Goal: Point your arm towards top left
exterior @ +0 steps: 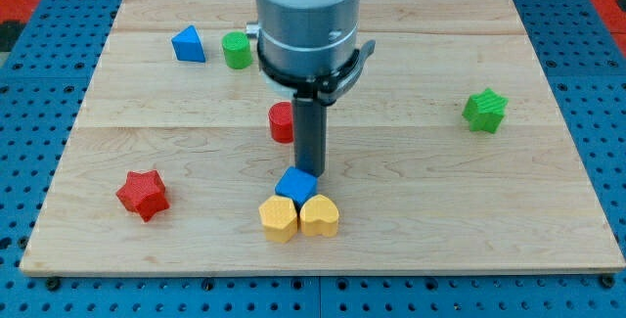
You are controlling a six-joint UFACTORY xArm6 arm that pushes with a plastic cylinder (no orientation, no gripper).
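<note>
My tip (313,172) is at the board's middle, just above the blue cube (295,185) and touching or nearly touching its upper edge. Below the cube sit a yellow hexagon block (278,219) and a yellow heart block (320,217), side by side and touching it. A red cylinder (281,122) stands just left of the rod, partly hidden by it. At the top left lie a blue triangle block (189,44) and a green cylinder (236,50). A red star (143,194) lies at the lower left. A green star (485,111) lies at the right.
The wooden board (440,220) lies on a blue pegboard surface (29,161). The arm's grey body (306,15) hangs over the board's top middle and hides part of it.
</note>
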